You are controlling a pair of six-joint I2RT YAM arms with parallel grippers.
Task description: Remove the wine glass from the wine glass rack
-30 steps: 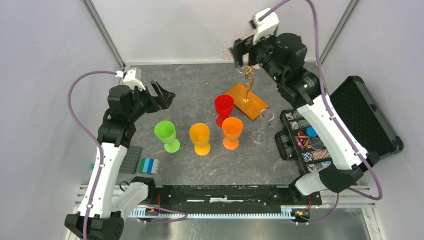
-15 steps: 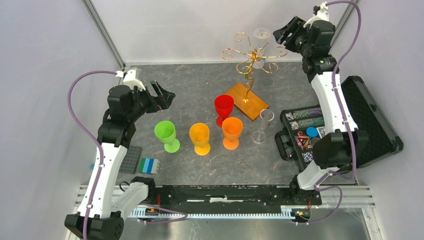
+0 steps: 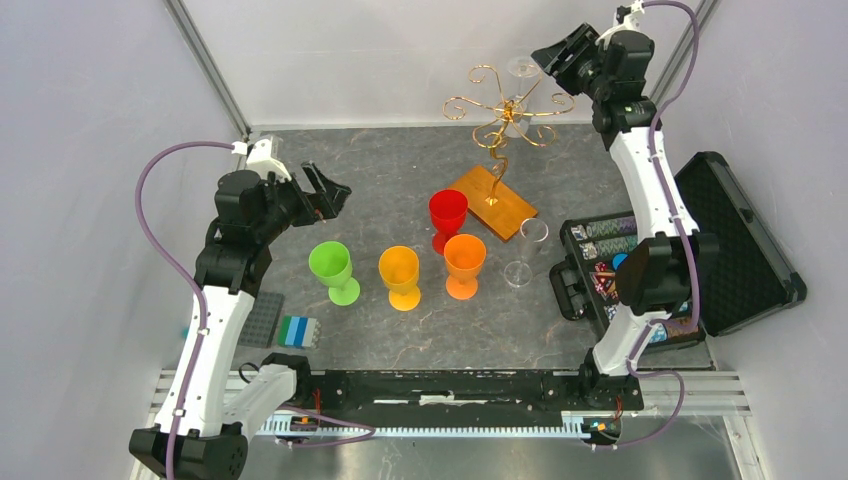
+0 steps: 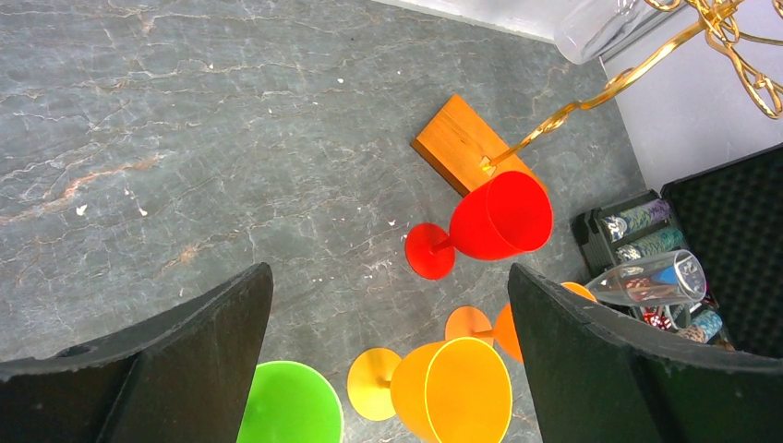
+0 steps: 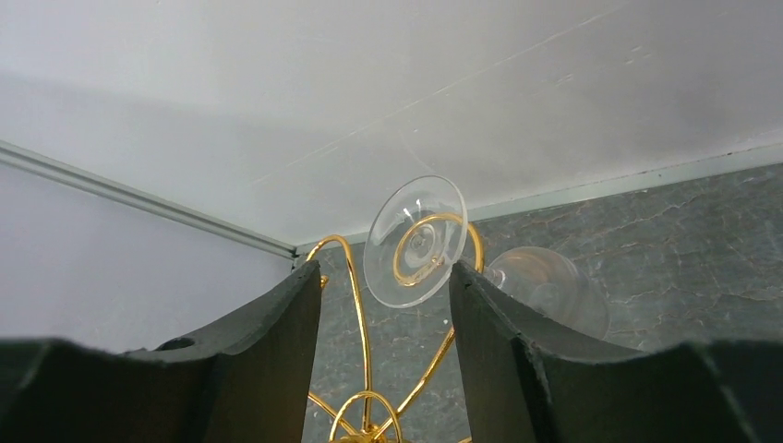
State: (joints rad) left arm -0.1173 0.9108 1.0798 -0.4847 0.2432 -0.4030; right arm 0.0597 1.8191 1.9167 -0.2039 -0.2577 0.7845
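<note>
The wine glass rack (image 3: 505, 108) is a gold wire stand with curled arms on an amber base (image 3: 493, 201) at the back of the table. A clear wine glass (image 3: 520, 68) hangs upside down from one arm, foot uppermost. In the right wrist view its foot (image 5: 415, 240) sits in a gold spiral, just beyond my fingertips, with the bowl (image 5: 549, 288) below. My right gripper (image 3: 560, 55) (image 5: 383, 277) is open and empty, right of the foot, without touching it. My left gripper (image 3: 325, 190) (image 4: 388, 277) is open and empty, high over the table's left side.
Red (image 3: 447, 215), orange (image 3: 465, 262), yellow (image 3: 400, 276) and green (image 3: 333, 268) goblets stand mid-table. A second clear glass (image 3: 525, 250) stands right of them. An open black case (image 3: 720, 235) with poker chips lies at the right. Small bricks (image 3: 297, 330) lie front left.
My right arm has swung from in front of the rack's top down to the back right, then edged left towards the hanging glass's foot. The left arm has not moved.
</note>
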